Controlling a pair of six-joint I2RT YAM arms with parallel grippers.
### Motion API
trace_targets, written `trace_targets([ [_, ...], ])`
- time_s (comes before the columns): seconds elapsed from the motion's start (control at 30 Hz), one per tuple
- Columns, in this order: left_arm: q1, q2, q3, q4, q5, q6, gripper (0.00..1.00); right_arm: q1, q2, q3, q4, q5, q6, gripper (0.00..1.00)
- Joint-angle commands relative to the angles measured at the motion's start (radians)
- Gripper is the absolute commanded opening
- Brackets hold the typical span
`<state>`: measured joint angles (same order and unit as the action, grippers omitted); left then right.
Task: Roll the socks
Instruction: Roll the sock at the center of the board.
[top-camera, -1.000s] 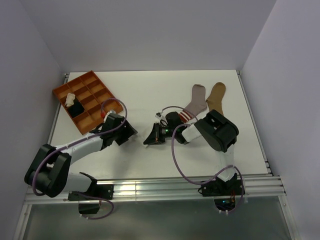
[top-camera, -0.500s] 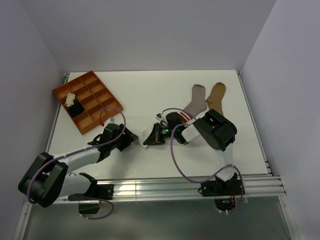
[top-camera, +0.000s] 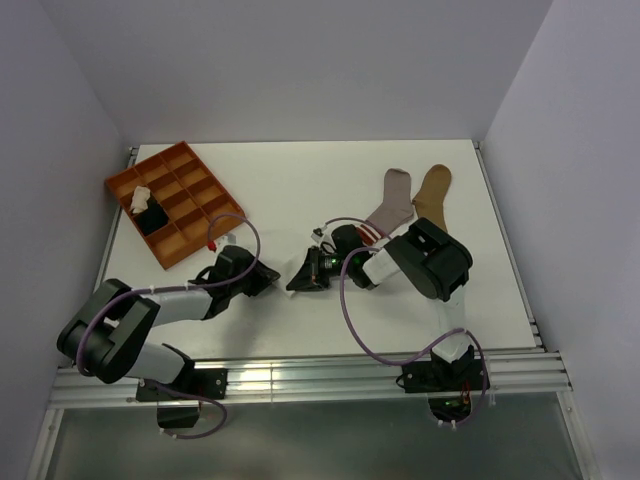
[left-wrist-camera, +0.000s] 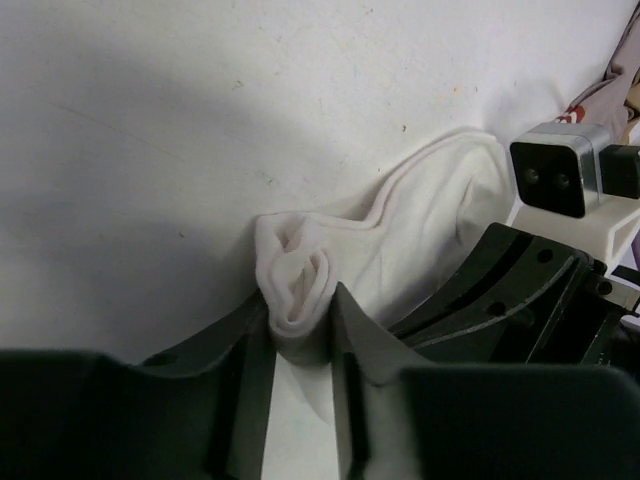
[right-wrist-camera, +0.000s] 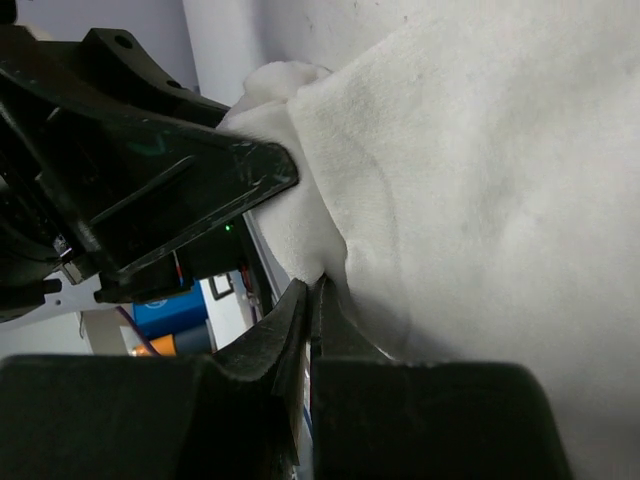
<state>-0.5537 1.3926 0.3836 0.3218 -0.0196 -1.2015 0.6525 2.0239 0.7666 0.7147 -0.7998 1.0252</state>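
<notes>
White sock (left-wrist-camera: 400, 230) lies flat near the table's (top-camera: 290, 190) middle, between the two arms. One end is bunched into a small roll. Left gripper (left-wrist-camera: 300, 340) has that roll between its fingers, both sides pressed against it: grasping the white sock. Right gripper (right-wrist-camera: 312, 295) is clenched tight, tips at the sock's other part; can't tell whether cloth is caught between them.

Grey sock (top-camera: 392, 205) with red-striped cuff and tan sock (top-camera: 432, 195) lie side by side beyond the right arm. The orange tray (top-camera: 115, 183) sits at the far left, with a cream sock (top-camera: 140, 197) and a black sock (top-camera: 153, 216) in neighbouring compartments.
</notes>
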Motion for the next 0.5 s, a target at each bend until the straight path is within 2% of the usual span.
trace_targets([
  [0.0,-0.015,0.057,0.004,-0.059,-0.009,-0.004,0.3,0.002,0.039,0.007,-0.02,-0.002,0.001,0.0],
  [0.03,-0.017,0.071,0.005,-0.069,-0.011,-0.003,0.27,0.002,0.042,0.007,-0.018,-0.004,0.003,0.0],
  [0.07,-0.018,0.075,0.006,-0.075,-0.011,-0.004,0.16,0.002,0.045,0.008,-0.017,-0.004,0.001,0.0],
  [0.17,-0.02,0.091,0.029,-0.111,-0.014,0.002,0.0,0.002,0.03,0.013,-0.038,0.005,-0.02,0.0],
  [0.3,-0.029,0.086,0.061,-0.182,-0.043,0.013,0.0,0.009,-0.062,-0.01,-0.066,0.082,-0.133,0.02],
  [0.43,-0.04,0.091,0.107,-0.273,-0.072,0.02,0.0,0.051,-0.223,-0.046,-0.173,0.264,-0.292,0.23],
  [0.47,-0.041,0.097,0.129,-0.289,-0.075,0.023,0.0,0.067,-0.253,-0.047,-0.237,0.369,-0.325,0.29],
])
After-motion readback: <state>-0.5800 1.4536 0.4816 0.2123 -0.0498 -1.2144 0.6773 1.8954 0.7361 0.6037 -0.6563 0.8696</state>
